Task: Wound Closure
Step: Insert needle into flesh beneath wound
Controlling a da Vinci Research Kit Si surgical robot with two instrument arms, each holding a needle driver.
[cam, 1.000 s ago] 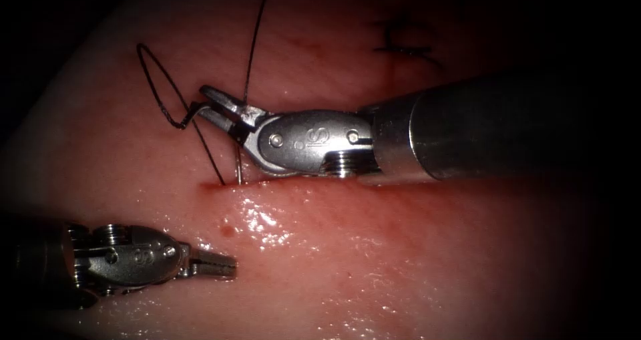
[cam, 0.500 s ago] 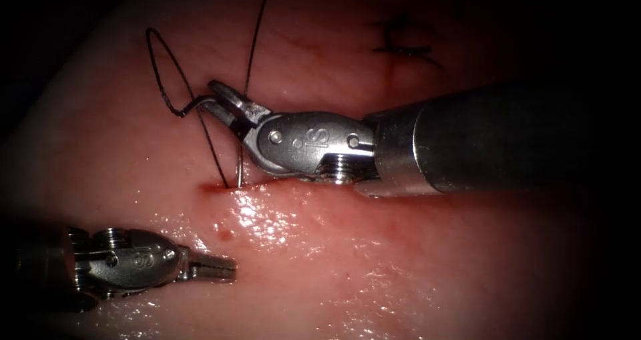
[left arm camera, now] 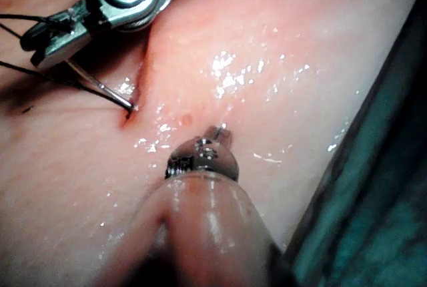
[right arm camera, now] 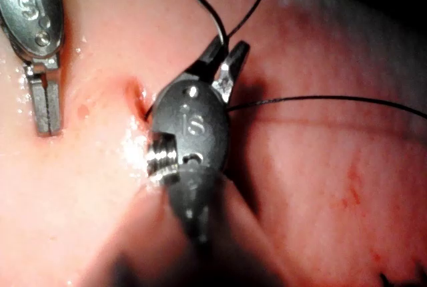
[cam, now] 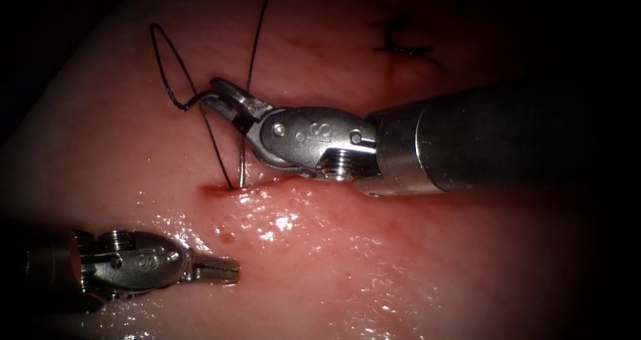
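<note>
My right tool (cam: pixel 217 91) reaches in over the cut (cam: pixel 267 185) and its jaws are open at the curved needle (cam: pixel 240 166) near its tail end. The needle's front part drops from the jaws into the tissue (cam: pixel 374 260) at the cut's left end; its tip is buried. In the left wrist view the needle (left arm camera: pixel 107 90) enters at the cut's end under the right tool (left arm camera: pixel 40 43). Black thread (cam: pixel 257 39) leaves the needle's tail, loops to the left and runs up. My left tool (cam: pixel 224 268) lies low on the left, shut, holding nothing. The right wrist view has the right tool (right arm camera: pixel 227 50), needle (right arm camera: pixel 212 17) and left tool (right arm camera: pixel 43 110).
Dark ends of an earlier stitch (cam: pixel 404 43) sit on the tissue behind the right tool's shaft. A small spot of red fluid (cam: pixel 224 233) lies below the cut's left end, with wet glints around it. A teal drape (left arm camera: pixel 380 187) borders the tissue.
The right tool has lifted slightly and shifted right with the needle's tail, and the thread loop rose with it. The left tool has crept a little to the right, still shut.
</note>
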